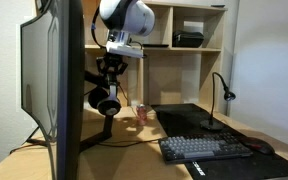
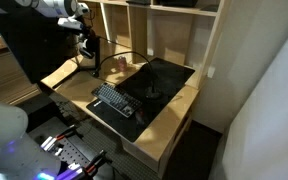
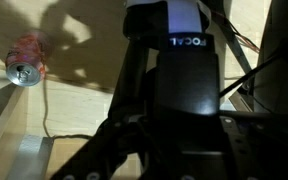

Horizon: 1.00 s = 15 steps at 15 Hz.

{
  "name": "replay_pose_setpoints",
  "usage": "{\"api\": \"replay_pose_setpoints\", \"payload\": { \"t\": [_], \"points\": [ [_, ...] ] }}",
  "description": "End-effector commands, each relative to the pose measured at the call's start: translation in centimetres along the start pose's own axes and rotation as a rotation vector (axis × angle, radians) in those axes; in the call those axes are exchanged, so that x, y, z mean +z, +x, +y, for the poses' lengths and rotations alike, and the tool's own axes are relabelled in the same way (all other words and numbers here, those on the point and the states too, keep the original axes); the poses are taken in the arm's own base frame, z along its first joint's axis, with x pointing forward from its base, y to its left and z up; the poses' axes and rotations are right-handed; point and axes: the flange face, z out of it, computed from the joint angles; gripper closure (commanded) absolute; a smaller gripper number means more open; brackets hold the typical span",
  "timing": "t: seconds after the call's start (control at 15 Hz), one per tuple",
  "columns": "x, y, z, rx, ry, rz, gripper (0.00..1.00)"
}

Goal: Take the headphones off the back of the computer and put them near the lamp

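Note:
The black headphones [image 1: 106, 98] hang just behind the tall black computer [image 1: 66, 90], which I see edge-on at the left. My gripper [image 1: 113, 66] is above them, shut on the headband, and the ear cups dangle below it over the stand arm. In the wrist view the headband [image 3: 184, 65], marked FOCAL, fills the space between my dark fingers [image 3: 174, 150]. The slim black lamp [image 1: 222, 85] stands far to the right at the back of the desk. In an exterior view the gripper [image 2: 89, 45] is at the desk's far left corner.
A red can [image 1: 141, 113] stands on the desk just right of the headphones and also shows in the wrist view [image 3: 26, 62]. A black keyboard [image 1: 204, 148] lies on a dark mat [image 2: 159, 80]. Wooden shelves [image 1: 184, 45] rise behind the desk. Cables run under the computer.

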Motion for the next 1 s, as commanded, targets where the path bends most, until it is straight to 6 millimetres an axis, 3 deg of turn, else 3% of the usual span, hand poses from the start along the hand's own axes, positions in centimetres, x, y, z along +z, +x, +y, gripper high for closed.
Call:
{"api": "replay_pose_setpoints", "payload": {
  "t": [0.0, 0.27, 0.53, 0.73, 0.93],
  "points": [
    [-8.2, 1.4, 2.1, 0.022, 0.051, 0.042, 0.79],
    [-15.9, 2.6, 5.9, 0.123, 0.077, 0.182, 0.79],
    [-21.6, 1.4, 11.6, 0.268, 0.145, 0.249, 0.79],
    [-25.4, -1.6, 16.8, 0.442, 0.216, 0.297, 0.79],
    [-28.4, -5.9, 21.7, 0.61, 0.181, 0.374, 0.79]
  ]
}}
